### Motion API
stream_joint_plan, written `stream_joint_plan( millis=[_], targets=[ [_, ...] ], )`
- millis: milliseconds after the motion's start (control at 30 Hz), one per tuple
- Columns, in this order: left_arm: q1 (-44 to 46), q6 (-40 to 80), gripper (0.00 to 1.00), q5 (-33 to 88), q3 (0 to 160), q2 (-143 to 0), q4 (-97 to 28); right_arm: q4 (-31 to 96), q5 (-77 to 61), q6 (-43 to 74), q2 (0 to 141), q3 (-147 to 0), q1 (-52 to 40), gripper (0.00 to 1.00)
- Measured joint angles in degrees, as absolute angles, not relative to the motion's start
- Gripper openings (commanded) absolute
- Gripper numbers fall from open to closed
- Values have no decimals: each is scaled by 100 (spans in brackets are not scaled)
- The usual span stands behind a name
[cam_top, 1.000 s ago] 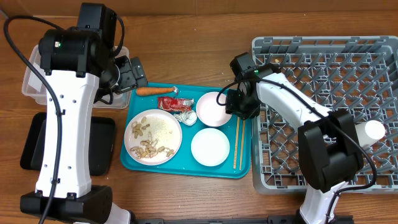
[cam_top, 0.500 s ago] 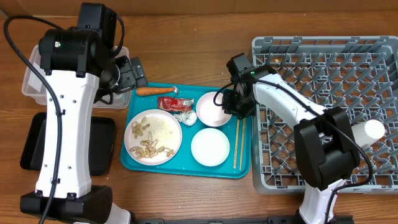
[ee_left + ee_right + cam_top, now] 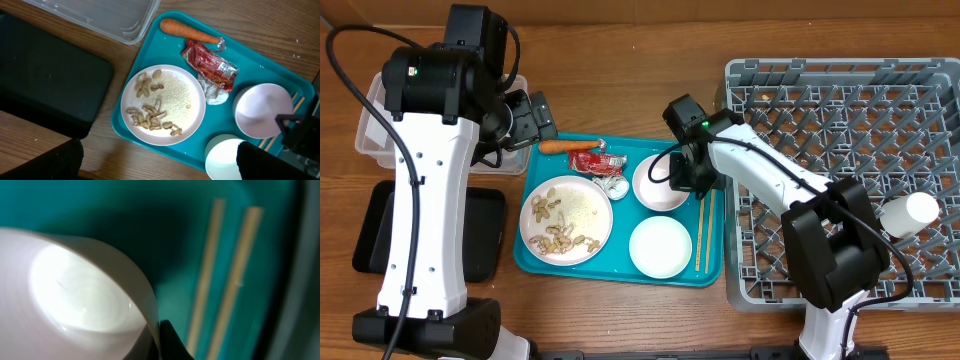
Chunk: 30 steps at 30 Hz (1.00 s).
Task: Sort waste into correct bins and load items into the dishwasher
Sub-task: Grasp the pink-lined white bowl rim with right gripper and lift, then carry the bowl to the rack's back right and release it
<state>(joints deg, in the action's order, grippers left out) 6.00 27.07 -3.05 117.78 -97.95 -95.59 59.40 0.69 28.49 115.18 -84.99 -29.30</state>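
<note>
The jaws of the right gripper [image 3: 680,174] were clenched on the right rim of a small round white bowl [image 3: 656,186], one dark finger [image 3: 169,340] showing just outside the bowl's thin wall in the right wrist view. That bowl was at the upper right of a teal rectangular plastic tray [image 3: 616,264], and a pair of thin light wooden chopsticks [image 3: 703,232] lay just beside it along the tray's right edge. A second small white bowl [image 3: 658,246] stood below the held one, apart from it. Left of the bowls, a crumpled silver foil ball [image 3: 618,185] touched a red crinkled wrapper [image 3: 588,163], with a small orange carrot piece [image 3: 563,146] at the tray's top edge. A round white plate [image 3: 607,226] at the tray's left carried beige peanut-shell-like scraps [image 3: 560,238]. A large square grey plastic dish rack [image 3: 840,110] stood on the wooden desk [image 3: 620,60] right of the tray. The left gripper [image 3: 532,118] hung above the desk between the tray's upper left corner and a clear rectangular plastic tub [image 3: 368,138], jaws released and holding nothing, its fingers [image 3: 47,162] wide apart in the left wrist view. A shallow black rectangular tray [image 3: 485,235] lay below the tub, left of the teal tray.
</note>
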Motion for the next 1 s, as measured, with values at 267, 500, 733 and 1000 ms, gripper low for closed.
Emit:
stream_joint_plan(
  millis=[267, 500, 733, 1000],
  targets=[
    [600, 2707, 100, -307, 11778, -9795, -9559, 7002, 1173, 2847, 11371, -9502, -2928, 4],
    [600, 2707, 100, -305, 11778, -9795, -9559, 7612, 2799, 2842, 10654, -10328, -2904, 4],
    [600, 2707, 100, -305, 11778, -9795, -9559, 7642, 5039, 2842, 10302, -10438, -2294, 4],
    [600, 2707, 100, -305, 11778, -9795, -9559, 7557, 6434, 2845, 10313, -10438, -1293, 4]
  ],
)
